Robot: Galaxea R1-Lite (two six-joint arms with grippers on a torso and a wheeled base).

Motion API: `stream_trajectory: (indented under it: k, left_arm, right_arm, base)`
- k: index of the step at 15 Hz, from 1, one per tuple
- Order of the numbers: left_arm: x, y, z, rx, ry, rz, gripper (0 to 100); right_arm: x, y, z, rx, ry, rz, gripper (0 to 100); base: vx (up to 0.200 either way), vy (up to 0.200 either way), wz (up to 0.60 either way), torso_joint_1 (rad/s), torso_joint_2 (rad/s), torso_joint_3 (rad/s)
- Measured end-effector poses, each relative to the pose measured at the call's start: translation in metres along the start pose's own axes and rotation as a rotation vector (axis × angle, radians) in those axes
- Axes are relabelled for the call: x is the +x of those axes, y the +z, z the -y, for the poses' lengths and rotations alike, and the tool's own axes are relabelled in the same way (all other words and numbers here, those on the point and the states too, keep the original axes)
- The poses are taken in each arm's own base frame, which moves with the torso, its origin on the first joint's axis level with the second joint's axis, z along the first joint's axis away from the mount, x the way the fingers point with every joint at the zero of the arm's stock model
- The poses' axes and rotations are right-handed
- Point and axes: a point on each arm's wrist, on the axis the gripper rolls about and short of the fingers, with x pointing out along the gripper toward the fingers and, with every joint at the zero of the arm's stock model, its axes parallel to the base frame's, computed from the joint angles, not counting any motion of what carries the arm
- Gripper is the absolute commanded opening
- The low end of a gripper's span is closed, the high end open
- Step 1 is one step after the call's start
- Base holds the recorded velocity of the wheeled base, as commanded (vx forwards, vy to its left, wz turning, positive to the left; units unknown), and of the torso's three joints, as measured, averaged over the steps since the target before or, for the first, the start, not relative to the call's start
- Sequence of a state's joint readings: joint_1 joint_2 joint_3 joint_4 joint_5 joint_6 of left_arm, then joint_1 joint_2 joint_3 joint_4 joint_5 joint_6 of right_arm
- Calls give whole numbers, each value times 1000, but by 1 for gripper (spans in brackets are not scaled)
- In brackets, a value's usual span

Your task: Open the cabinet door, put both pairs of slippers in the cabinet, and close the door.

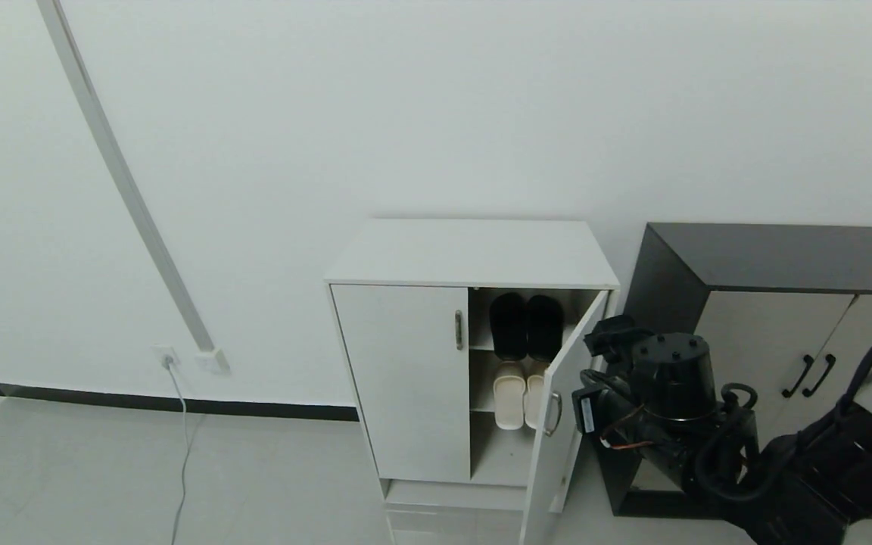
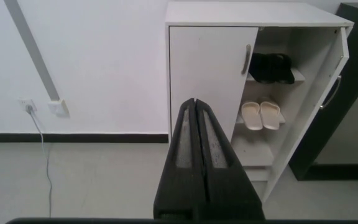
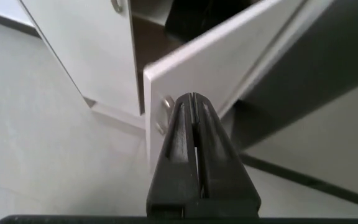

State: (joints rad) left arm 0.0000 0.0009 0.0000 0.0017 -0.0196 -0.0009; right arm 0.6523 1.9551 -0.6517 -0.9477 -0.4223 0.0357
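The left gripper [image 2: 195, 102] has its two black fingers [image 2: 185, 143] pressed flat together along their whole length. Only a thin seam runs between the jaws, with nothing gripped in it. Back from the tips the fingers widen toward the wrist mount. The right gripper [image 3: 192, 98] is closed the same way, jaws meeting tip to base around nothing. Behind its jaws, the right arm [image 1: 671, 393] comes in from the lower right, its black wrist housing raised, and cables [image 1: 716, 454] loop farther back.
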Motion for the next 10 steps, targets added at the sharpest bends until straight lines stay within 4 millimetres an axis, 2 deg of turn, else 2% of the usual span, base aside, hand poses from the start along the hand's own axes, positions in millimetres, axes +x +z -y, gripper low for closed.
stream_trajectory:
  k: [2, 5, 10]
  left_arm:
    - [0, 0, 0, 0, 0, 0, 0]
    - [0, 0, 0, 0, -2, 0, 0]
    - [0, 0, 0, 0, -1, 0, 0]
  right_arm:
    - [-7, -9, 4, -13, -1, -33, 0]
    - [-4, -19, 2, -26, 2, -64, 0]
    - [21, -28, -10, -18, 9, -84, 0]
  base:
    - [200, 0, 0, -5, 3, 7]
    - [0, 0, 0, 0, 0, 0]
    - [0, 0, 0, 0, 0, 0]
